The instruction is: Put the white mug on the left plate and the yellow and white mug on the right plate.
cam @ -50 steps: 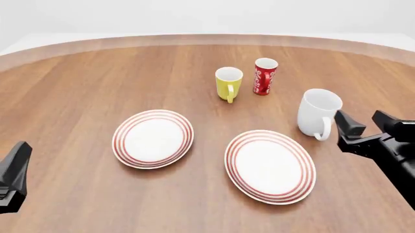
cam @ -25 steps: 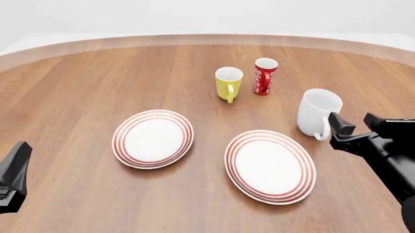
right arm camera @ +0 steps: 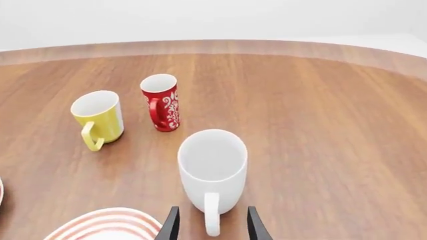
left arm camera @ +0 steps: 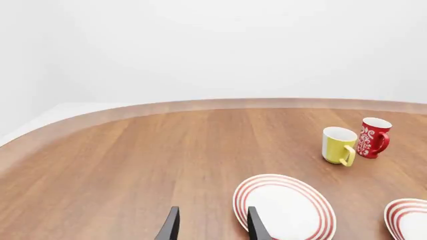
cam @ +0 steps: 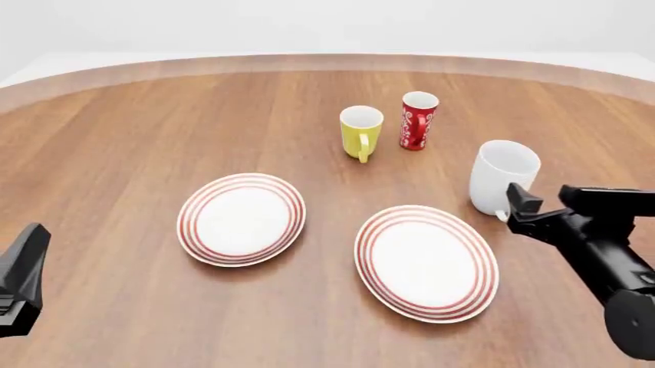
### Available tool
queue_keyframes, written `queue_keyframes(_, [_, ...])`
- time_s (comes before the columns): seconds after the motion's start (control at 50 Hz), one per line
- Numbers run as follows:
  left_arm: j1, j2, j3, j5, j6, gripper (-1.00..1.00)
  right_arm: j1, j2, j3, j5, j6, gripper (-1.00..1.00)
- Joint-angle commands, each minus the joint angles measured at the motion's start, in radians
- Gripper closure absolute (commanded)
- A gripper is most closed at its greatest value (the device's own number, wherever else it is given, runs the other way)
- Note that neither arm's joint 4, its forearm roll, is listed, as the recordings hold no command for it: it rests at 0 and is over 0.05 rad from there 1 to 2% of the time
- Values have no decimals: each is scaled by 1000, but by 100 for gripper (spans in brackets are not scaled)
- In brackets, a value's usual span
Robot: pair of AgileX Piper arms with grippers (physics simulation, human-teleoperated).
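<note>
A broad round wooden table (cam: 153, 123) with warm brown grain fills the scene; its pale curved edge runs along the far side, and behind it stands a plain white wall.

Near the middle lie two round white plates with red concentric rings at the rim. The slightly wider right plate (cam: 426, 262) sits nearer and to the right; the slightly smaller left plate (cam: 241, 218) lies to its left, a little farther back, the two apart. Both are bare.

The large plain white mug (cam: 501, 178) stands upright on the wood just beyond the right plate's far right rim, its loop handle turned toward the near side. The black right gripper (cam: 542, 203) is at that handle: in the right wrist view its fingers are spread, one on either side of the handle, not closed on it.

Farther back, near the centre, the small yellow mug with a white inside (cam: 360, 132) stands upright, and just to its right the slim red cup with white swirls (cam: 418, 120).

The left gripper (left arm camera: 211, 230) hovers at the near left, fingers spread, holding nothing.
</note>
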Motion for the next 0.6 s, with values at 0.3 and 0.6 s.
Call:
queue_keyframes(0.3, [0,0,0,0,0,-100,-1,132,-55,-40,8,-100])
queue_keyframes(0.6, [0,0,0,0,0,-100,5,181,-79,-46,16,-100])
